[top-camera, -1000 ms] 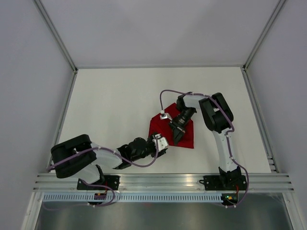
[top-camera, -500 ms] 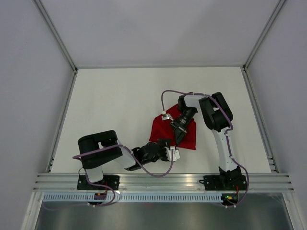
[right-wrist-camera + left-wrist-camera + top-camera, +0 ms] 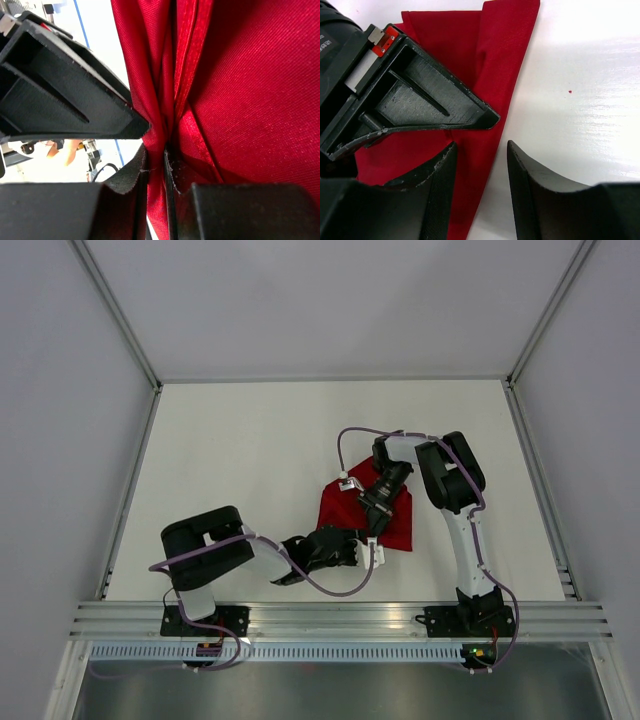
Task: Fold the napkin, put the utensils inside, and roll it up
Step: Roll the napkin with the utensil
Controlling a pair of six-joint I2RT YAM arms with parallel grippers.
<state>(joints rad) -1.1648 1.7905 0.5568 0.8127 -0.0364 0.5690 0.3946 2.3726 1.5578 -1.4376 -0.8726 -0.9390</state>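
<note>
Left claw sits low by the counter's front edge, fingers spread either side of the napkin's near edge, not closed on it. Napkin is folded and bunched, lying right of counter centre. Right claw just beyond, pinching a raised fold of red cloth, tip close to the left claw.

The napkin is finely woven cloth with a satin sheen; the fingers matt black plastic, rough-edged; the table smooth, glossy white.
</note>
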